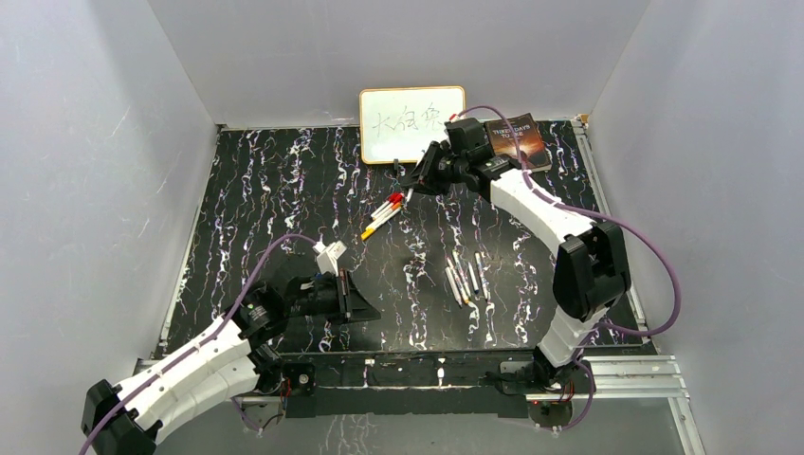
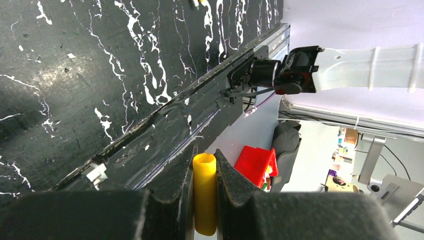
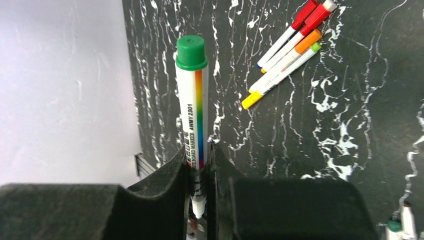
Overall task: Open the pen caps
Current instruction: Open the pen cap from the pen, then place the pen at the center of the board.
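My left gripper (image 2: 204, 161) is shut on a stubby yellow pen cap (image 2: 204, 192), held over the table's near edge; in the top view it (image 1: 353, 301) sits low at the front left. My right gripper (image 3: 199, 156) is shut on a white-barrelled pen (image 3: 192, 110), whose green end (image 3: 191, 52) sticks out while its bare narrow tip lies between the fingers. That gripper (image 1: 410, 192) hovers at the back, high over the table near a cluster of capped pens (image 1: 384, 216). Their red caps (image 3: 310, 12) and orange cap (image 3: 307, 41) show in the right wrist view.
Several white pens (image 1: 467, 277) lie side by side right of centre. A small whiteboard (image 1: 411, 123) leans on the back wall, with a dark book (image 1: 518, 140) to its right. A red bin (image 2: 257, 165) stands off the table beyond the front rail (image 2: 200, 107).
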You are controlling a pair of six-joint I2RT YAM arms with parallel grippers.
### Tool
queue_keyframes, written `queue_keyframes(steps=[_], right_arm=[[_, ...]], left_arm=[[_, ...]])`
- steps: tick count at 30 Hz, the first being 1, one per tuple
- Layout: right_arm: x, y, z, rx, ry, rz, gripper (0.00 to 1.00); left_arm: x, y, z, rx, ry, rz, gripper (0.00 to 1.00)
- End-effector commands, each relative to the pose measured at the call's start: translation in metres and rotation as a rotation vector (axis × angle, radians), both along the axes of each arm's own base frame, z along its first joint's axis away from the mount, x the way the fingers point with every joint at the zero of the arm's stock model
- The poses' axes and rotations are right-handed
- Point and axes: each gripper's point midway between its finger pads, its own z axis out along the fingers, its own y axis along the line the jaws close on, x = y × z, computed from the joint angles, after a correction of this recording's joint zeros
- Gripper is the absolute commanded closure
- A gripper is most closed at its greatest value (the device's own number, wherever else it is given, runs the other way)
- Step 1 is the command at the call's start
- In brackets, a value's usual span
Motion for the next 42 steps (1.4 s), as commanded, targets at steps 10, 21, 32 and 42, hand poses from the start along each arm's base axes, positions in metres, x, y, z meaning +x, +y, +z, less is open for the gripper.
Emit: queue_keyframes(steps=[10,21,32,42], right_arm=[[-0.082,-0.048,-0.043,-0.503,0.004,0.296,1.00],[-0.156,-0.062,-0.099,-0.751,0.075,0.381,1.00],[-0.177,-0.083,-0.142,-0.840,0.131,0.370,1.00],[-0.176,-0.081,-0.161,-0.854,0.148,0.387,0.96]], left_arm=[[-0.001,-0.003,-0.015,0.048,0.038,-0.034,0.98],[0.005,-0.011,-0.018,0.049,0.051,-0.037,0.98],[0.005,-0.009,-0.019,0.046,0.053,-0.025,0.98],[0.006,-0.011,-0.018,0.042,0.053,-0.021,0.98]])
